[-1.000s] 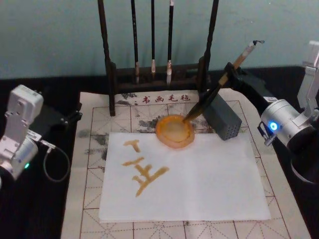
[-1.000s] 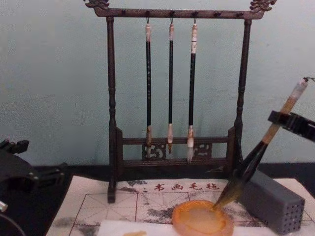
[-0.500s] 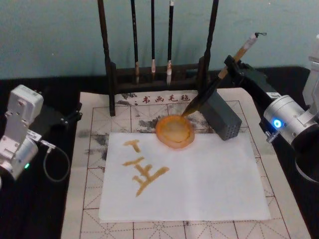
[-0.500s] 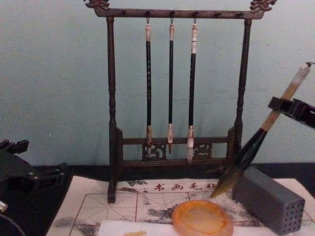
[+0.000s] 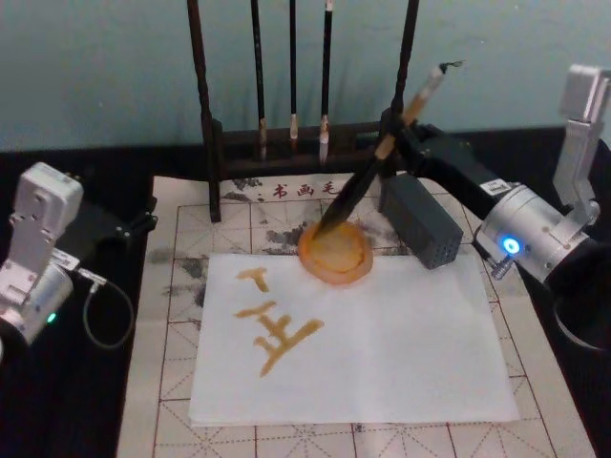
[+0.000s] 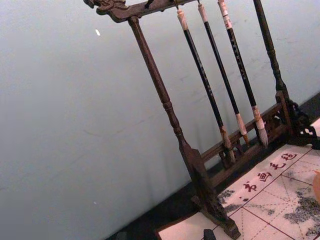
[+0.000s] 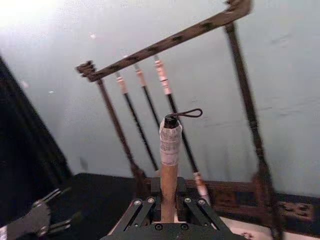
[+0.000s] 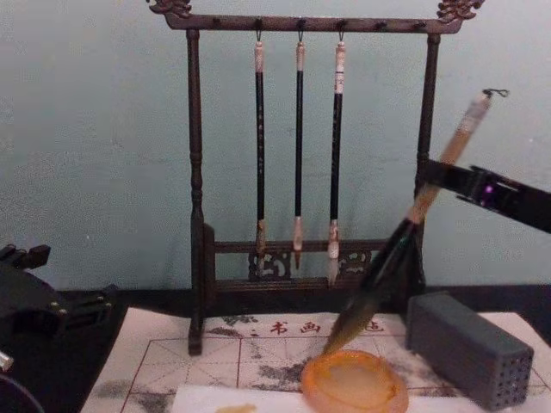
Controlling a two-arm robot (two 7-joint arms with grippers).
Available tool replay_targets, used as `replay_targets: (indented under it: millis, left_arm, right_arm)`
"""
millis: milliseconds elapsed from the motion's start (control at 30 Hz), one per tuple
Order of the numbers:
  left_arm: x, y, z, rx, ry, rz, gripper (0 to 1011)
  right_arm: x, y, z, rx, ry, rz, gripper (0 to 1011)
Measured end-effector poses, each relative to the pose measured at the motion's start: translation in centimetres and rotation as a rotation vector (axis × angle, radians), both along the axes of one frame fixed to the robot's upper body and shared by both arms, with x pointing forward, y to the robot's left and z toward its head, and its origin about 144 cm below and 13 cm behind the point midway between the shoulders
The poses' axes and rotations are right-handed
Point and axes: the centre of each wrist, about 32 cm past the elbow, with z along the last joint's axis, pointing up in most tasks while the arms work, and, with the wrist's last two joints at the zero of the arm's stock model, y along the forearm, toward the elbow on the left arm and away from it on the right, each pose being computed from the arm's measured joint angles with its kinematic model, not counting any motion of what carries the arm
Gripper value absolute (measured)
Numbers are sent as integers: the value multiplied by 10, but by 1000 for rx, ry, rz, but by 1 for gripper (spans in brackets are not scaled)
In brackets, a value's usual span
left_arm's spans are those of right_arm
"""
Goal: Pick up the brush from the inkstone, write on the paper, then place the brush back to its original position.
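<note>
The brush (image 5: 368, 170) is held tilted by the right gripper (image 5: 393, 138), whose fingers are clamped on the tan handle below the whitish cap, above and to the right of the inkstone (image 5: 336, 260). From that grip the dark shaft is slanted down and leftward. The bristle tip is poised over the inkstone's far left rim, seemingly just clear of it. The left gripper (image 5: 150, 212) is parked well to the left of the inkstone, fingers spread.

Head: high up, looking down on the paper (image 5: 401, 343).
Chest: low, facing the rack (image 8: 195, 172).
Wrists: tilted, facing rack.
Shared: rack in all four.
</note>
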Motion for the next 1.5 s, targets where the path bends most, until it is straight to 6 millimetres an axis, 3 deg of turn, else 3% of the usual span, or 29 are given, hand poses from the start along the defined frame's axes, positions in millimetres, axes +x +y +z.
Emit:
replay_targets:
  millis: [667, 1500]
  left_arm:
    - [0, 0, 0, 0, 0, 0, 1001]
    - [0, 0, 0, 0, 0, 0, 1001]
  right_arm:
    - [-6, 25, -4, -19, -55, 171, 185]
    - [-8, 37, -28, -111, -112, 183, 185]
